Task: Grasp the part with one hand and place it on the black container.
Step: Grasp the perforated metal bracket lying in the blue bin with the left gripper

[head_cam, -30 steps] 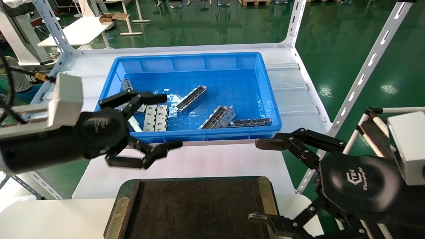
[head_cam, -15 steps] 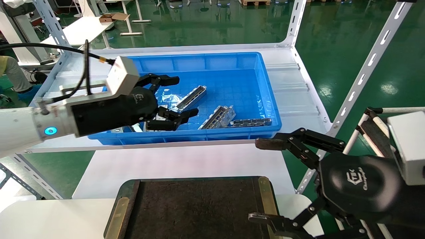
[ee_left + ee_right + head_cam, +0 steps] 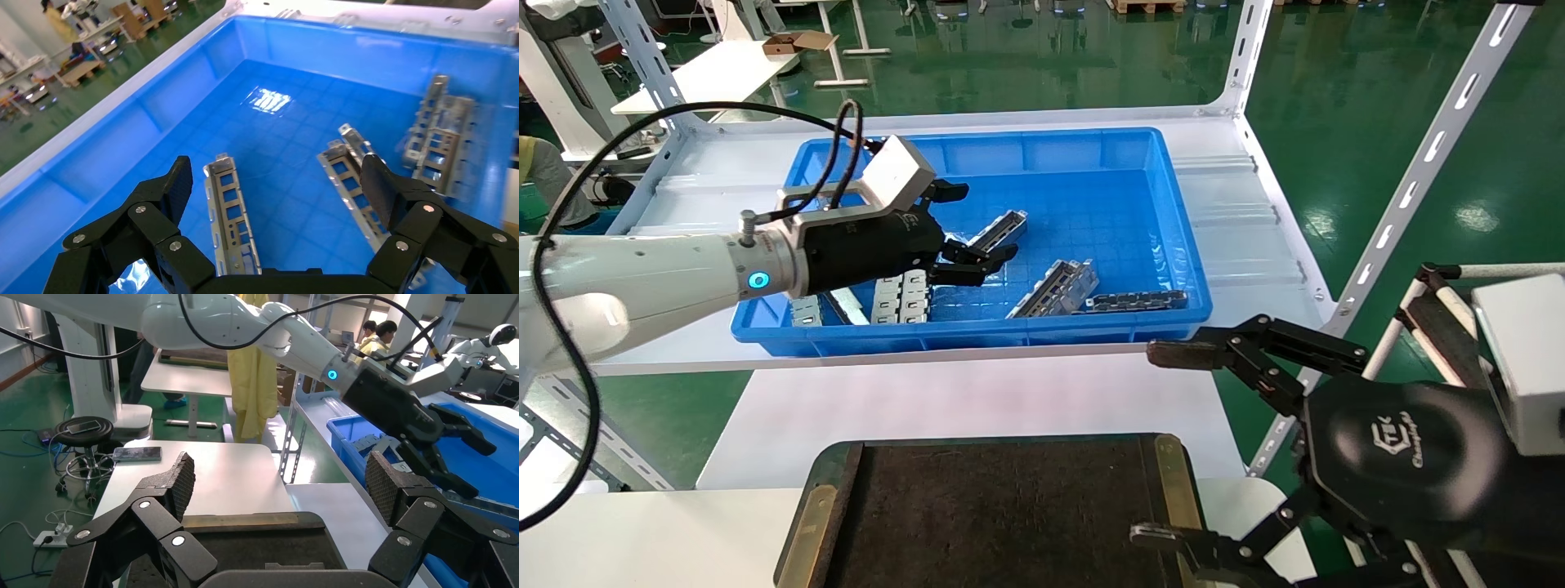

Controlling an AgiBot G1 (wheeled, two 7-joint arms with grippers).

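A silver channel bar, the part (image 3: 1001, 229), lies on the floor of the blue bin. My left gripper (image 3: 973, 225) is open inside the bin, just above that bar's near end. In the left wrist view the gripper (image 3: 276, 184) is open and empty. The bar (image 3: 227, 211) lies below it, close to one fingertip (image 3: 179, 182). A second bar (image 3: 354, 184) lies by the other finger. The black container (image 3: 1001, 506) sits at the front of the table with nothing on it. My right gripper (image 3: 1169, 447) hangs open and empty beside the tray's right edge.
The blue bin (image 3: 977, 331) also holds more bars (image 3: 1056, 286), a dark chain-like strip (image 3: 1136, 300) and flat multi-cell plates (image 3: 903, 296). White shelf posts (image 3: 1418, 171) stand at the right. The tray (image 3: 245, 551) shows under my right gripper (image 3: 278, 478).
My left arm has swung from in front of the bin down over its front wall, into the bin and toward the bar, gripper open throughout. The right arm has not moved.
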